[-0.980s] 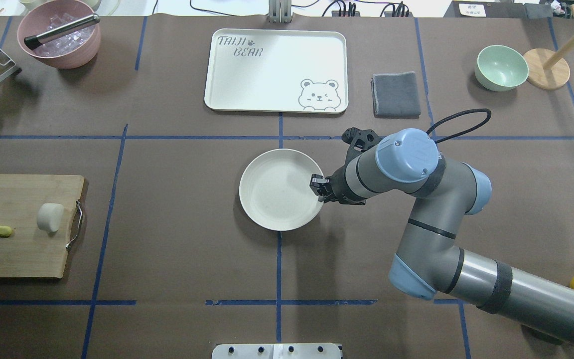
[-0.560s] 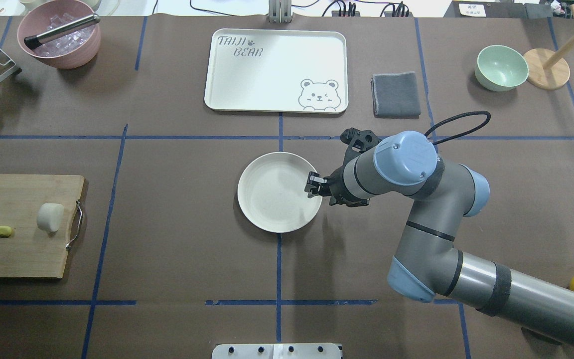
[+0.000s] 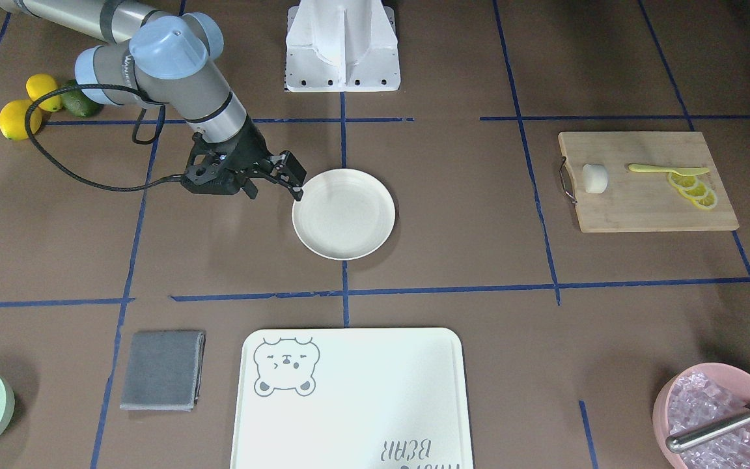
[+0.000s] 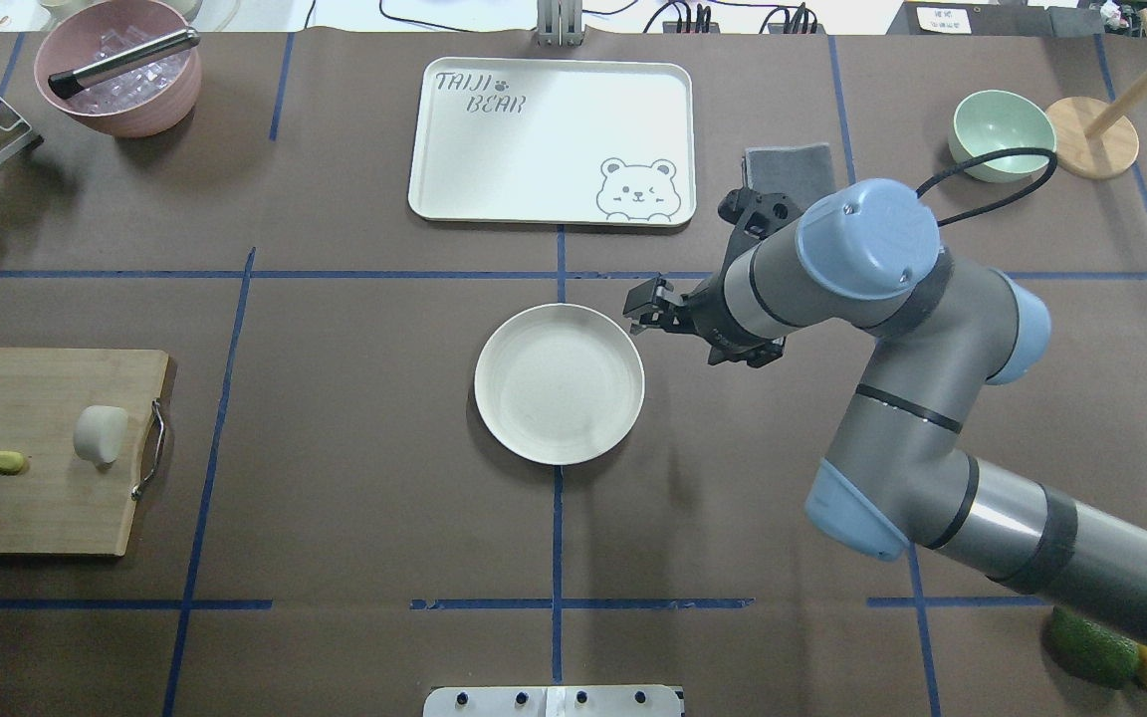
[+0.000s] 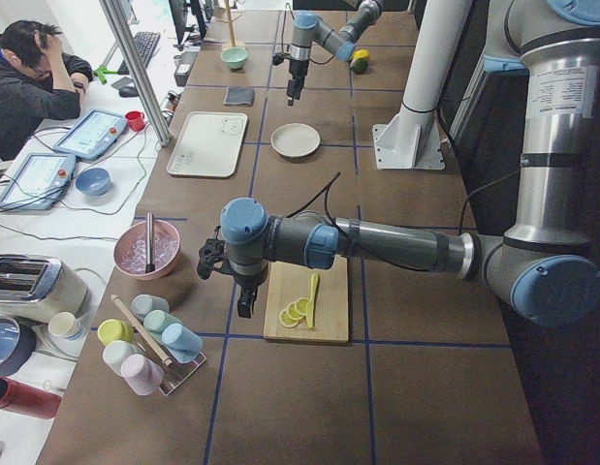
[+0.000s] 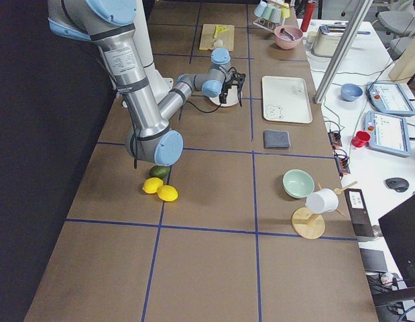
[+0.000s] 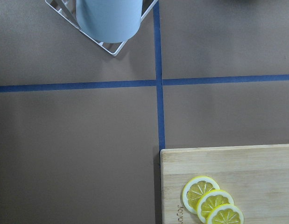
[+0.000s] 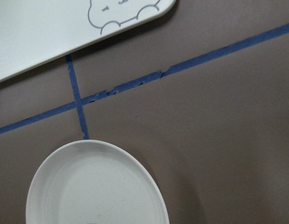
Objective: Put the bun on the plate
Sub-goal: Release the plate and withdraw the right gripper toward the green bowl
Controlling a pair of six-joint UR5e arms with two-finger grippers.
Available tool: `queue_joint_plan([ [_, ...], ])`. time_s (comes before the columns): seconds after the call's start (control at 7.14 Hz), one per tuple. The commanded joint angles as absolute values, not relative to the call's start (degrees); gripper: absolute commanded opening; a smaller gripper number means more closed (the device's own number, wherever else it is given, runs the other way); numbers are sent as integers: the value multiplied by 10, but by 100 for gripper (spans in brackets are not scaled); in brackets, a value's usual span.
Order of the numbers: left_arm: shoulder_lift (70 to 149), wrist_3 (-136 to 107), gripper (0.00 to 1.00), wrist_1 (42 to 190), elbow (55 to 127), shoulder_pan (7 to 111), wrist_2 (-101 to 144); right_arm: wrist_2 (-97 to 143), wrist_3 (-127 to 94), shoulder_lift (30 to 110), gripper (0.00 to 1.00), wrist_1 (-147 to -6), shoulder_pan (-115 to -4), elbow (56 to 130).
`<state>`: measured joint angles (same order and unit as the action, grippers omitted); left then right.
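The small white bun (image 4: 101, 434) lies on a wooden cutting board (image 4: 26, 498) at the table's left edge; in the front view the bun (image 3: 595, 178) sits near the board's handle. The cream plate (image 4: 559, 383) (image 3: 344, 213) lies bare at the table's middle. My right gripper (image 4: 645, 305) (image 3: 291, 176) hovers just off the plate's far right rim, open and holding nothing. Its wrist view shows the plate (image 8: 93, 186) below. My left gripper (image 5: 243, 302) shows only in the left side view, hanging by the board's outer end. I cannot tell if it is open or shut.
A bear-print tray (image 4: 551, 139) lies behind the plate, with a grey cloth (image 4: 788, 164) and a green bowl (image 4: 1000, 134) to its right. A pink bowl of ice (image 4: 120, 65) stands far left. Lemon slices (image 3: 693, 189) share the board. Lemons and an avocado (image 3: 20, 120) lie near my right arm.
My right gripper has let go of the plate's right rim and moved up and back toward the tray. The plate had shifted slightly left and now rests still.
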<state>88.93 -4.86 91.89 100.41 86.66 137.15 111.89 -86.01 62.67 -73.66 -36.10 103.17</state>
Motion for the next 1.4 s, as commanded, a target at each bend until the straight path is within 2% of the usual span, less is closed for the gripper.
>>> queue_joint_plan([
  [0.0, 885, -197, 100, 920, 1100, 794, 1371, 1129, -728, 628, 100, -919, -406, 1100],
  [0.28, 863, -358, 100, 950, 1177, 683, 1316, 1136, -606, 665, 100, -959, -445, 1129],
  [0.42, 823, -413, 100, 1015, 1179, 635, 1282, 1171, -554, 683, 100, -958, -482, 1130],
  [0.56, 778, -454, 100, 1113, 1172, 602, 1241, 1212, -515, 702, 100, -955, -522, 1130],
  [0.7, 776, -524, 100, 1168, 1162, 564, 1232, 1241, -462, 727, 100, -955, -559, 1131],
  [0.98, 781, -590, 100, 1174, 1155, 456, 1129, 1264, -386, 771, 100, -955, -611, 1130],
  [1.26, 803, -595, 100, 1208, 1104, 443, 1123, 1297, -323, 807, 100, -954, -656, 1129],
])
